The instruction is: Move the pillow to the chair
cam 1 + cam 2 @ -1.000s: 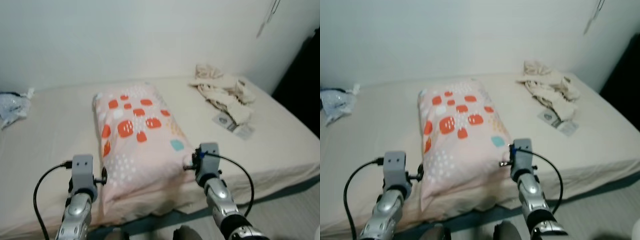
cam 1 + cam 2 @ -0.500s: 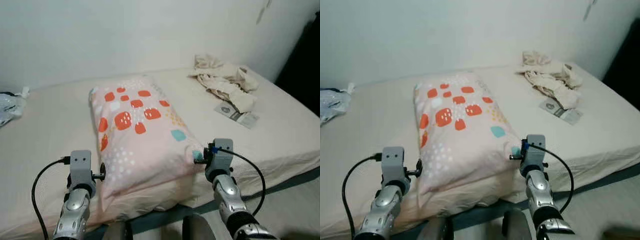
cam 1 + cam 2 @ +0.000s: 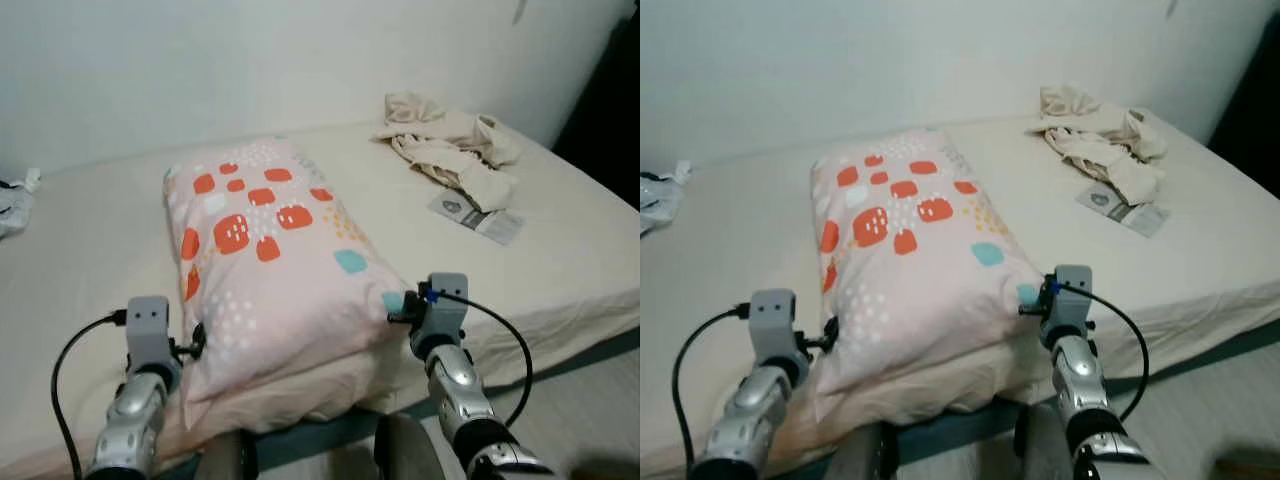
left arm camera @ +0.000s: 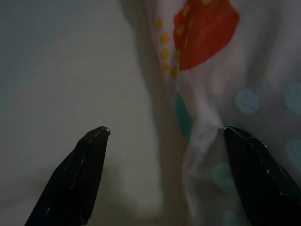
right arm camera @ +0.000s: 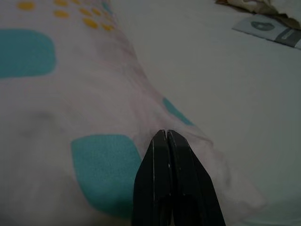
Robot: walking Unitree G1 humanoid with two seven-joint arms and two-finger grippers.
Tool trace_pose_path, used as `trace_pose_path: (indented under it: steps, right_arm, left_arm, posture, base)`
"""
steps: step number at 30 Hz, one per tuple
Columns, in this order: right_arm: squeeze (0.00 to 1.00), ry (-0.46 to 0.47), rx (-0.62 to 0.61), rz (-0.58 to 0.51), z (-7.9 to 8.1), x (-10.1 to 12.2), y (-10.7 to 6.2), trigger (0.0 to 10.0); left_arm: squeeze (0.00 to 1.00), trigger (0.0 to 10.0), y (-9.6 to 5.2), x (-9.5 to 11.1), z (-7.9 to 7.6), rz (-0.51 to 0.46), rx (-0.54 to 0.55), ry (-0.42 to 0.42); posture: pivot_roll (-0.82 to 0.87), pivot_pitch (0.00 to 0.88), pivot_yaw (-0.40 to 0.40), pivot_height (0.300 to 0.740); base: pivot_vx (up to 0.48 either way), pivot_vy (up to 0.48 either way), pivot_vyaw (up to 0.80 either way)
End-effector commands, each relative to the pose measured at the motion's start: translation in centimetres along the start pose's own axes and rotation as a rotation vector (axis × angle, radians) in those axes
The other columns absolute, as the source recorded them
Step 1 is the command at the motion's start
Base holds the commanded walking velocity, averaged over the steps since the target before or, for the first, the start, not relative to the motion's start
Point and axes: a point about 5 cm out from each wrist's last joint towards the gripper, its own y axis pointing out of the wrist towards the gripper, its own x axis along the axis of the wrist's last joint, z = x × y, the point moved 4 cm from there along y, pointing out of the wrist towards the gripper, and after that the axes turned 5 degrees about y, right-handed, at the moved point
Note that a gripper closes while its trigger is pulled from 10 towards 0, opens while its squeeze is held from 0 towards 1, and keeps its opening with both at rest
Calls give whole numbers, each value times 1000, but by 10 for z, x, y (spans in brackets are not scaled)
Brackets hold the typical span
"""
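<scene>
A pale pink pillow (image 3: 270, 260) with orange, teal and white patches lies lengthwise on the bed (image 3: 90, 250), its near end by the bed's front edge. My left gripper (image 4: 162, 129) is open at the pillow's near left corner. One finger (image 4: 80, 179) is over the sheet and the other (image 4: 254, 160) rests against the pillow's edge. My right gripper (image 5: 163, 132) is shut at the near right corner, where the fabric creases run into its tips. In the eye views the left gripper (image 3: 195, 345) and right gripper (image 3: 398, 305) flank the pillow's near end.
A heap of cream clothes (image 3: 450, 150) lies at the bed's far right, with a printed leaflet (image 3: 478, 215) beside it. A plastic bag (image 3: 10, 200) sits at the far left edge. A white wall runs behind the bed. Grey floor (image 3: 590, 400) shows at lower right.
The view has shifted, so the whole scene sits higher and further left. My right gripper has come down at the pillow's near right corner, and the left gripper has come down at the near left corner.
</scene>
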Motion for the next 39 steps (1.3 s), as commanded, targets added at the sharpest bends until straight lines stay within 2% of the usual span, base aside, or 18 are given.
trace_pose_path:
  steps: [1,5,7,9,11,12,13,14,16,19,20,23,27,31,32,34,36,39]
  right_arm:
    - [0,-10,-19,-2,-3,-2,-2,10000]
    - [0,2,-28,-22,-7,0,-4,10000]
    - [0,3,-54,-35,-14,1,-6,10000]
    - [0,3,-62,-36,-17,1,-7,10000]
    - [0,5,-74,-37,-21,1,-8,10000]
    - [0,5,-74,-37,-21,1,-8,10000]
    - [0,-1,-73,-27,-23,-1,-9,10000]
    - [0,-5,-71,-20,-23,-2,-9,10000]
    - [0,-9,-69,-16,-23,-3,-10,10000]
    - [0,-35,-45,17,-17,-12,-12,10000]
    - [0,-35,-45,17,-17,-12,-12,10000]
    - [0,-33,-46,27,-16,-17,-15,10000]
    - [0,-32,-50,39,-18,-21,-18,10000]
    - [0,-36,-62,58,-22,-28,-23,10000]
    - [0,-34,-77,63,-26,-30,-25,10000]
    - [0,-33,-81,64,-27,-31,-26,10000]
    - [0,-30,-95,66,-30,-31,-27,10000]
    - [0,-30,-100,66,-32,-31,-28,10000]
  left_arm:
    - [0,10000,0,-3,10,29,-10,-25]
    - [0,10000,0,0,16,31,-59,-41]
    - [0,10000,-5,5,19,19,-176,11]
    - [0,10000,-7,7,19,15,-214,33]
    - [0,10000,-20,4,9,41,-408,145]
    - [0,10000,-20,4,9,41,-408,145]
    - [0,10000,-36,-7,-3,113,-593,276]
    - [0,10000,-40,-11,-5,137,-636,315]
    - [0,10000,-42,-13,-7,148,-655,333]
    - [0,10000,-32,-26,-29,180,-666,397]
    - [0,10000,-32,-26,-29,180,-666,397]
    - [0,10000,-19,-32,-60,194,-673,443]
    - [0,10000,-10,-19,-102,151,-726,418]
    - [0,10000,-4,21,-170,36,-844,325]
    - [0,10000,-7,42,-200,-24,-909,266]
    - [0,10000,-8,48,-209,-41,-928,248]
    - [0,10000,-13,78,-239,-109,-983,148]
    - [0,10000,-23,113,-270,-181,-1042,13]
  posture:
    - [74,76,16,566]
    - [75,79,18,566]
    - [74,84,19,566]
    - [74,84,19,566]
    - [78,89,15,566]
    - [78,89,15,566]
    - [82,96,9,566]
    - [82,96,9,566]
    - [82,96,9,566]
    - [81,105,5,566]
    - [81,105,5,566]
    - [67,119,13,566]
    - [61,127,18,566]
    - [55,130,23,566]
    - [51,131,27,566]
    - [50,131,27,566]
    - [48,131,28,566]
    - [46,132,28,566]
  base:
    - [0,0,0]
    - [0,0,0]
    - [0,0,0]
    - [0,0,0]
    - [0,0,0]
    - [0,0,0]
    - [0,0,0]
    - [0,0,0]
    - [0,0,0]
    - [0,0,0]
    - [0,0,0]
    - [0,0,0]
    - [0,0,0]
    - [0,0,0]
    - [0,0,0]
    - [0,0,0]
    - [0,0,0]
    - [0,0,0]
